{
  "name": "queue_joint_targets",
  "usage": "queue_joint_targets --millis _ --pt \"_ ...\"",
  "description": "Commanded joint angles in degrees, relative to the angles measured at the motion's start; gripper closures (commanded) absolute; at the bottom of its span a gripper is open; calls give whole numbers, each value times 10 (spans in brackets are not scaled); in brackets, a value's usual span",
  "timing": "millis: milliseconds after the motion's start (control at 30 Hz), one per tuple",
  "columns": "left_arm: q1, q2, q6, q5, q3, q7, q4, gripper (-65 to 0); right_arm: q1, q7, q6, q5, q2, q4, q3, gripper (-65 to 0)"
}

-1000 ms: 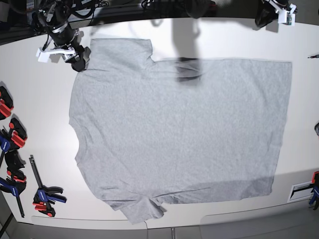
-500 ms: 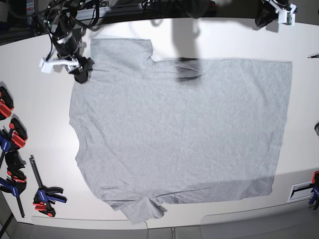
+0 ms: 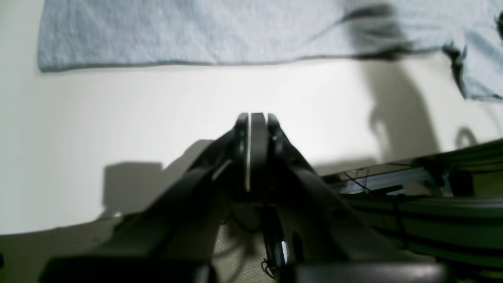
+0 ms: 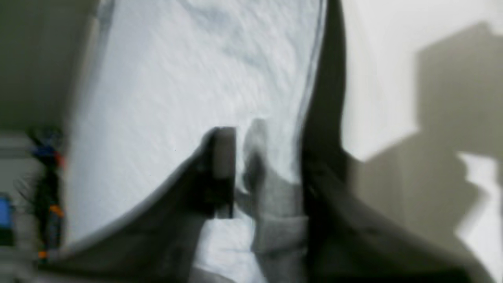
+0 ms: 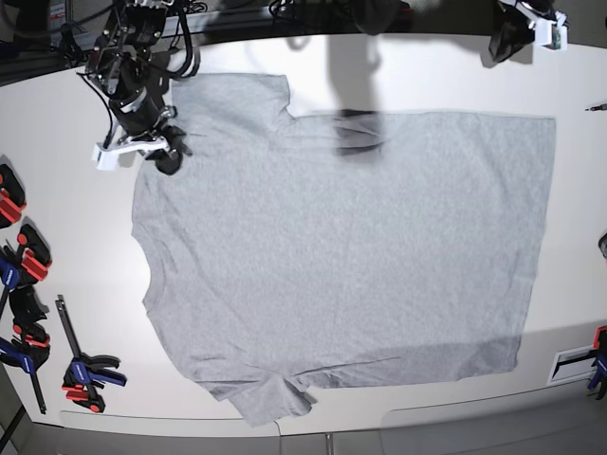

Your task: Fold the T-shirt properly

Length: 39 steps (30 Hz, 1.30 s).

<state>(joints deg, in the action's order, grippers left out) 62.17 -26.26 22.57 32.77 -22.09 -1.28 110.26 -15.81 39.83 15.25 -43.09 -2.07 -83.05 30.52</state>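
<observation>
A white table [image 5: 85, 284] fills the frame, lit from above with soft shadows. Red, blue and black clamps [image 5: 28, 313] lie along its left edge. Dark cables [image 5: 313, 9] cross the top.

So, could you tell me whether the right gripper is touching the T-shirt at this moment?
Touching. In the right wrist view, the right gripper has grey fabric of the T-shirt between its closing fingers.

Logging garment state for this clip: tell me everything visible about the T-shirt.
The T-shirt is light heather-grey, soft knit, plain on the side showing. It lies spread nearly flat on the white table, hem to the base view's right, one sleeve at the top, the other bunched at the bottom edge. The right gripper is closing on cloth at its upper-left edge; nothing else touches it.
</observation>
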Motion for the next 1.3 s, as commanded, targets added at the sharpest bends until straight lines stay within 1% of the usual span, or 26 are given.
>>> queue_joint_targets --millis 0,67,167,200,233,300,333,367,467,567,633,733,767,800,900,1000,1033,1100,1200,1267 --pt "1 -4 2 3 -4 15 7 0 -9 26 -20 -3 -3 7 2 0" --pt "-11 -4 2 3 -4 -12 7 0 -9 27 -20 0 -3 7 2 0" --pt "-40 -5 1 3 -5 -91 7 0 -9 27 -20 19 -3 7 2 0" --pt "-52 -5 0 3 -6 -119 7 -13 -9 28 -20 25 -3 7 2 0" --pt "-65 -5 -1 3 -10 -143 7 -53 -9 30 -20 26 -3 7 2 0" --pt "-91 -6 -15 9 -24 -185 7 -155 -9 37 -20 26 -3 7 2 0" --pt "-104 -8 -24 15 -33 -202 7 -192 -9 38 -20 26 -3 7 2 0" --pt "-118 -10 -35 22 -45 -214 7 -211 -9 38 -20 26 -3 7 2 0" --pt "-160 -15 -57 35 -89 -245 7 -212 -9 40 -20 26 -3 7 2 0" --pt "-209 -24 -59 83 -139 -291 -10 -212 -9 41 -20 26 -3 7 2 0" --pt "-239 -37 -59 104 -161 -309 -45 -212 -9 42 -20 26 -3 7 2 0" --pt "-281 -66 -58 139 -169 -320 -141 -212 -9 42 -20 26 -3 7 2 0" --pt "-296 -75 -54 156 -169 -329 -180 -212 -9 42 -20 26 -3 7 2 0" --pt "-313 -83 -41 174 -169 -340 -222 -212 -9 42 -20 26 -3 7 2 0" --pt "-366 -107 32 260 -169 -395 -354 -211 -9 43 -20 26 -3 7 2 0" --pt "-415 -122 80 342 -169 -453 -472 -211 -9 43 -20 26 -3 7 2 0" --pt "-428 -125 88 359 -169 -466 -503 -211 -9 43 -20 26 -3 7 2 0" --pt "-451 -127 92 383 -168 -485 -549 -211 -9 43 -20 26 -3 7 2 0" --pt "-470 -127 92 382 -161 -484 -582 -215 -9 43 -20 26 -3 7 2 0" --pt "-473 -127 92 382 -148 -483 -584 -240 -9 44 -20 26 -3 7 2 0"
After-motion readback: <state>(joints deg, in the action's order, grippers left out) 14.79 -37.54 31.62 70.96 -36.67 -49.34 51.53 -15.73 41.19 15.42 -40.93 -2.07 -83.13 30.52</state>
